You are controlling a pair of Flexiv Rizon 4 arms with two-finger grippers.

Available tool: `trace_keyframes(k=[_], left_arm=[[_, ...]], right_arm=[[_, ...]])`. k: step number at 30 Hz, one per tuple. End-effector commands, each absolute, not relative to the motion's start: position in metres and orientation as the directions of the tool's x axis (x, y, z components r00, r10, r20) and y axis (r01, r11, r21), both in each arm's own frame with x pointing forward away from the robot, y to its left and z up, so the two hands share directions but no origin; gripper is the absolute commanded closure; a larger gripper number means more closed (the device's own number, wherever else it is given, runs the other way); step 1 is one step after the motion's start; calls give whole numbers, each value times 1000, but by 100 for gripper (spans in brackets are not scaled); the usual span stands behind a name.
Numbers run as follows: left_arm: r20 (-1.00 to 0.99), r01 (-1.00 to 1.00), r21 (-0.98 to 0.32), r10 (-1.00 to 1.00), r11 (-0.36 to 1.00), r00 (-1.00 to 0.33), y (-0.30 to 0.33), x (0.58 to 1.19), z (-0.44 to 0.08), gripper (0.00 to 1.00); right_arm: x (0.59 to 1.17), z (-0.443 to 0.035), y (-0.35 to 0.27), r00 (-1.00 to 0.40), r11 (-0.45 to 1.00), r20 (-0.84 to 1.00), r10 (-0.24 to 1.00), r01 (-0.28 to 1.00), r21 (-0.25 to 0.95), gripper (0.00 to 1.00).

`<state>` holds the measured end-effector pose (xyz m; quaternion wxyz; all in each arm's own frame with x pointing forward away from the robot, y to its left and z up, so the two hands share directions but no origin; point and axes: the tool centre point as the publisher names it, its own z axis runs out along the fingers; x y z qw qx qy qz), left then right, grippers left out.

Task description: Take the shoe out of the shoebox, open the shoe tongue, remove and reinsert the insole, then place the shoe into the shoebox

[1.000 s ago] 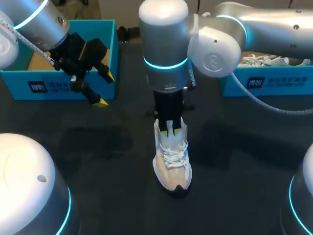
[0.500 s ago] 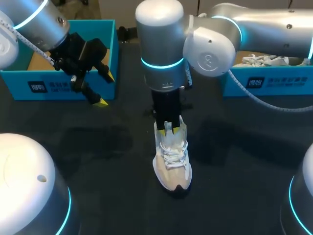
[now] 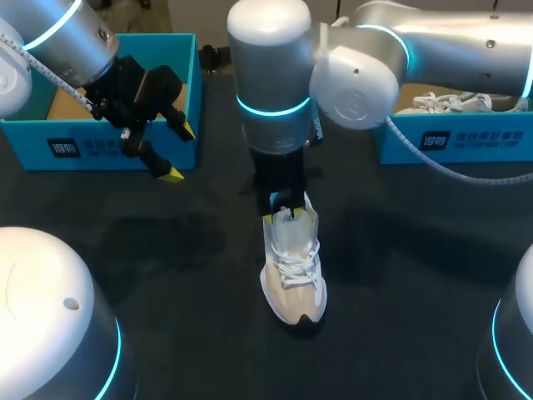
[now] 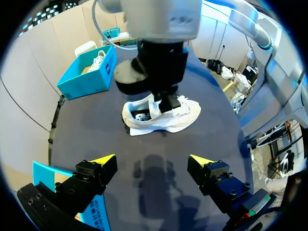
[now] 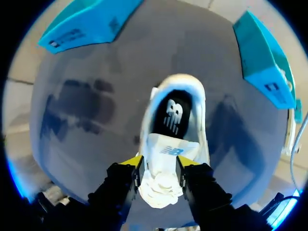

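Observation:
A white laced shoe (image 3: 293, 275) stands on the dark table, toe toward me; it also shows in the left wrist view (image 4: 185, 113). My right gripper (image 3: 281, 218) hangs straight down over its heel end. In the right wrist view the raised tongue (image 5: 163, 154) fills the gap between the yellow-tipped fingers of my right gripper (image 5: 160, 163), which stand apart, and the dark insole (image 5: 172, 115) shows in the shoe's mouth ahead. My left gripper (image 3: 181, 152) is open and holds nothing, in front of the left blue shoebox (image 3: 108, 150); from its wrist view (image 4: 153, 161) the shoe lies well ahead.
A second blue shoebox (image 3: 450, 142) at the back right holds another white shoe (image 3: 450, 102). Both boxes also show in the right wrist view, one (image 5: 86, 24) beyond the shoe on one side and one (image 5: 262, 53) on the other.
My right gripper's fingers have spread wider around the tongue and the arm has shifted slightly left. The shoe and my left arm have stayed put.

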<state>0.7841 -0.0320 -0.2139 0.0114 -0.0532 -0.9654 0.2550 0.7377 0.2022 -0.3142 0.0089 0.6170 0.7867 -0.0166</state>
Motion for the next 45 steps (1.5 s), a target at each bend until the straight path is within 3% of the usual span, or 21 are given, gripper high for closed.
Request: trace_keyframes(k=[1, 3, 4, 6, 7, 8, 9, 24, 32, 45], left_arm=[[-7, 97, -492, 108, 865, -994, -31, 783, -214, 0], [-7, 97, -492, 108, 865, -994, -31, 783, -214, 0], [-7, 97, -492, 108, 865, -994, -31, 783, -214, 0], [-7, 97, -492, 108, 865, -994, -31, 783, -214, 0], [-7, 97, -492, 108, 865, -994, -31, 783, -214, 0], [-7, 97, -492, 108, 865, -994, -31, 783, -214, 0], [-7, 97, -492, 108, 865, -994, -31, 783, -214, 0], [-7, 97, -492, 108, 865, -994, -31, 783, -214, 0], [-7, 97, -492, 108, 865, -994, -31, 783, -214, 0], [-7, 97, -492, 108, 865, -994, -31, 783, -214, 0]], right_arm=[[730, -297, 183, -361, 361, -10, 932, 929, 84, 51], [735, -294, 183, -458, 457, -14, 889, 886, 83, 46], [737, -292, 184, -500, 500, -22, 866, 862, 90, 29], [743, -289, 187, -597, 597, -28, 802, 799, 66, 22], [746, -287, 190, -651, 652, -35, 758, 755, 71, 16], [749, -285, 193, -719, 720, -39, 693, 691, 67, 2], [753, -283, 196, -757, 758, -40, 652, 651, 34, 0], [753, -283, 196, -757, 758, -40, 652, 651, 34, 0], [788, -277, 183, -908, 917, -148, 393, 399, -12, 0], [832, -303, 179, -950, 963, -166, 266, 268, 10, 0]])
